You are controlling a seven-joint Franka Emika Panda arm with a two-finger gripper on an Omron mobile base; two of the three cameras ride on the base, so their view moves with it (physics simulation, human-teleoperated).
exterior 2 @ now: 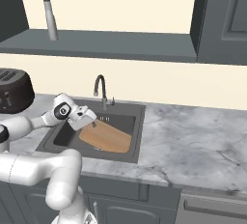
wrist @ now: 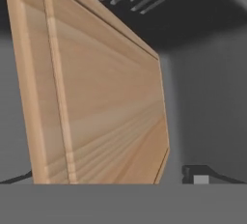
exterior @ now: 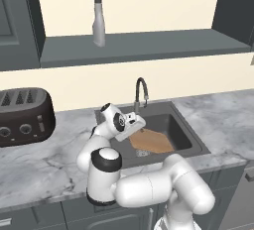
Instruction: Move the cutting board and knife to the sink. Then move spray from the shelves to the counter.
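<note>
The light-brown cutting board (exterior: pixel 155 143) (exterior 2: pixel 109 139) lies tilted inside the dark sink (exterior: pixel 184 128) (exterior 2: pixel 64 136). In the hand view the cutting board (wrist: pixel 106 97) is very close. My gripper (exterior: pixel 140 125) (exterior 2: pixel 93 123) (wrist: pixel 106 179) holds the board's left end between its fingers. The spray (exterior: pixel 97 18) (exterior 2: pixel 49 16) stands upright at the left of the shelves (exterior: pixel 149 46) (exterior 2: pixel 120 44). The knife is out of view.
A curved faucet (exterior: pixel 141 92) (exterior 2: pixel 100 89) rises behind the basin. A dark toaster (exterior: pixel 22 117) (exterior 2: pixel 12 92) sits on the marble counter (exterior: pixel 49 159) (exterior 2: pixel 193 136) to the left. Dark cabinets flank the shelf.
</note>
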